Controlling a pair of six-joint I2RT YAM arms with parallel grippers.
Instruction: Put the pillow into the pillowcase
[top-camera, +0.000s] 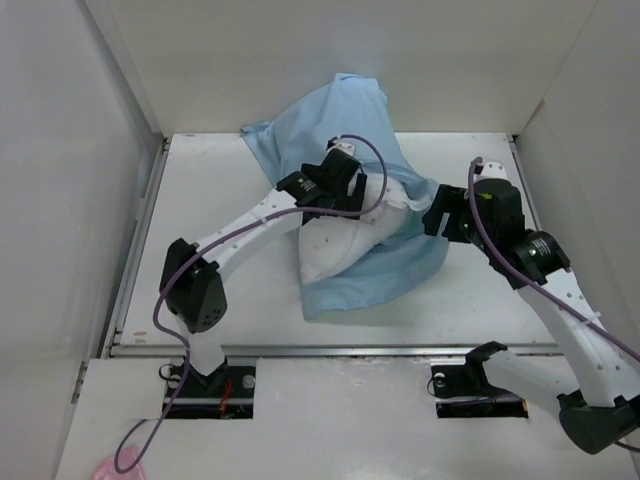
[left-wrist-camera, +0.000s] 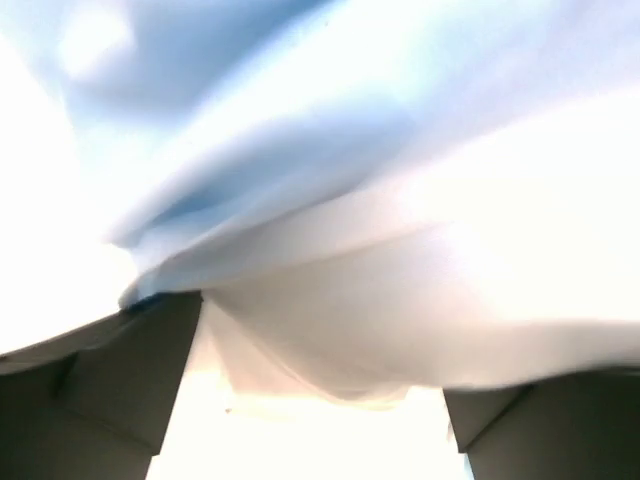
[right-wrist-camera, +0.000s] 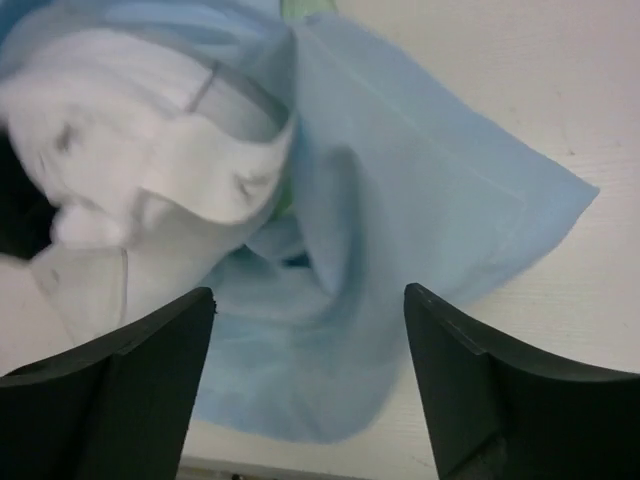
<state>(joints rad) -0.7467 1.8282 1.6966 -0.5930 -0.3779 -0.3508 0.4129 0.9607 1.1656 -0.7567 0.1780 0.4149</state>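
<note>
Left gripper has its fingers spread wide. It sits hard up against cloth but pinches none of it that I can make out. Right gripper is likewise spread, with nothing between its fingers.

Just below the left one lies the large plump white stuffed pillow, at the middle of the table. In the overhead view its long axis runs from about 7 o'clock to 1 o'clock. The 7 o'clock end is bare. The 1 o'clock end is bare too, lying on the thin, wrinkled light blue fabric pillowcase, which spreads out under the pillow toward 5 o'clock and heaps up against the back wall at 12 o'clock. By my judgement the pillow is not yet in.

From the right gripper the pillow lies at 9 o'clock, with a flap of the case between them. The left arm is the nearer, sitting over the pillow. The coming move likely turns on drawing the case along that axis toward 7 o'clock, over the pillow.

Around this is the flat white table. A small pink scrap lies at 7 o'clock, past the table's near edge.
</note>
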